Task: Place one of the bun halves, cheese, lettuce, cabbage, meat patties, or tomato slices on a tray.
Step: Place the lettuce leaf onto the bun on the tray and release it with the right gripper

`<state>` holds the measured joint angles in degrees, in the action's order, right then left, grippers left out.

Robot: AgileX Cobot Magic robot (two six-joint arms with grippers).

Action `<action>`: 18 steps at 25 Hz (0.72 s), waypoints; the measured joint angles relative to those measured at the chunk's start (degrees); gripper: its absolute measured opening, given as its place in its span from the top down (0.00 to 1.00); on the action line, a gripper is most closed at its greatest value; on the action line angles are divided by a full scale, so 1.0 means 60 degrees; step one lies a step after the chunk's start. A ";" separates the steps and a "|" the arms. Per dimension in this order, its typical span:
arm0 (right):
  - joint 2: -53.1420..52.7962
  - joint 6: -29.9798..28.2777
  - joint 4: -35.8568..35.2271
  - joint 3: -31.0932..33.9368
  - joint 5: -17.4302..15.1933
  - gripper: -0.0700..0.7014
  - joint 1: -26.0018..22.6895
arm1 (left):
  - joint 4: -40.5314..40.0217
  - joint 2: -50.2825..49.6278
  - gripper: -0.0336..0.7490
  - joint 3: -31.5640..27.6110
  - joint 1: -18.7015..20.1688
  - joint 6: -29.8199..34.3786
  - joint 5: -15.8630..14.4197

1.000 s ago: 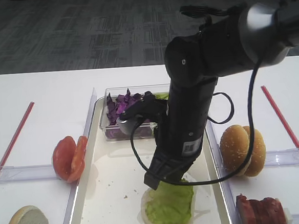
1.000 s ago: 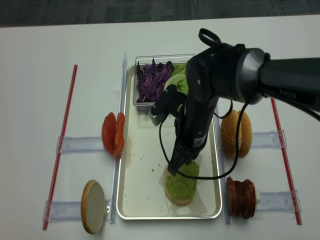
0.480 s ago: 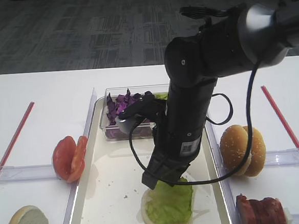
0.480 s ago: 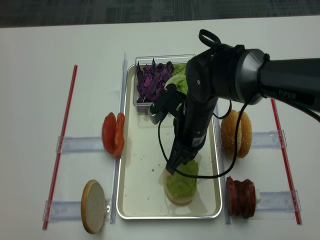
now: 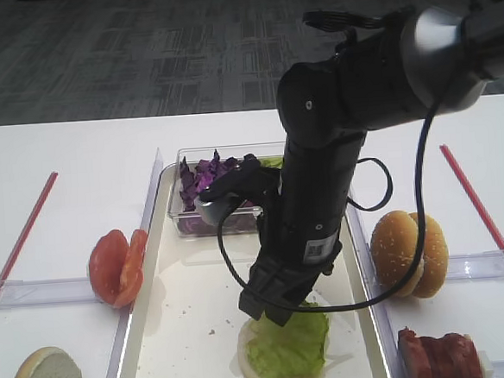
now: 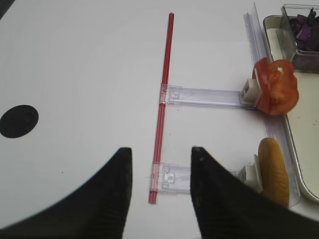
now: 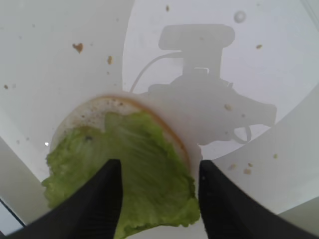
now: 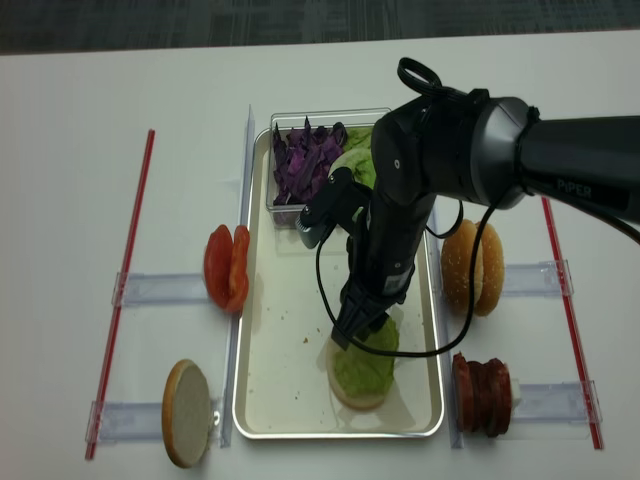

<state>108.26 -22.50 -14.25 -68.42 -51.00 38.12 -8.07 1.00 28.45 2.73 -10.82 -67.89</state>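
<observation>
Right end effector open above the tray, fingers parted on either side of a light green lettuce leaf, nothing held between them. Lettuce lying flat on the cut face of a bun half near the tray's front end, pale rim of bread showing along one side. Left end effector open too, parked over bare desk well apart from the food.

Judged as a soft, very light leaf: ruffled, limp, likely to cling to a finger pad or slide off the bread under a nudge. Best taken at a thick crinkled edge with a shallow pinch, not at the thin centre, which would probably tear. Bun half underneath looks spongy and easy to dent; better gripped across its rim.

Elsewhere: purple cabbage in a clear tub at the tray's far end, tomato slices upright in a holder left of the tray, sesame bun halves and meat patties on the right, another bun half at front left.
</observation>
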 joint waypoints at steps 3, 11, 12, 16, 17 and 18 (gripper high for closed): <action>0.0000 -0.0034 -0.0024 0.0000 0.0000 0.37 0.0000 | 0.0000 0.0000 0.61 0.0000 0.0000 0.0000 0.0000; -0.0296 -0.0034 -0.0024 -0.0018 0.0198 0.37 0.0000 | 0.0000 0.0000 0.61 0.0000 0.0000 0.0000 0.0000; -0.0353 -0.0034 -0.0024 -0.0034 0.0215 0.37 0.0000 | 0.0000 0.0000 0.61 0.0000 0.0000 0.0000 0.0000; -0.0462 0.0018 -0.0024 -0.0366 0.0245 0.37 -0.0088 | 0.0000 0.0000 0.61 0.0000 0.0000 0.0000 0.0000; -0.0475 0.0036 -0.0024 -0.0450 0.0245 0.37 -0.0157 | 0.0000 0.0000 0.61 0.0000 0.0000 0.0000 0.0000; -0.0475 0.0037 -0.0024 -0.0510 0.0259 0.37 -0.0235 | 0.0000 0.0000 0.61 0.0000 0.0000 0.0000 0.0000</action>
<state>105.41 -22.28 -14.40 -71.48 -49.44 36.71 -8.07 1.00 28.45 2.73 -10.82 -67.89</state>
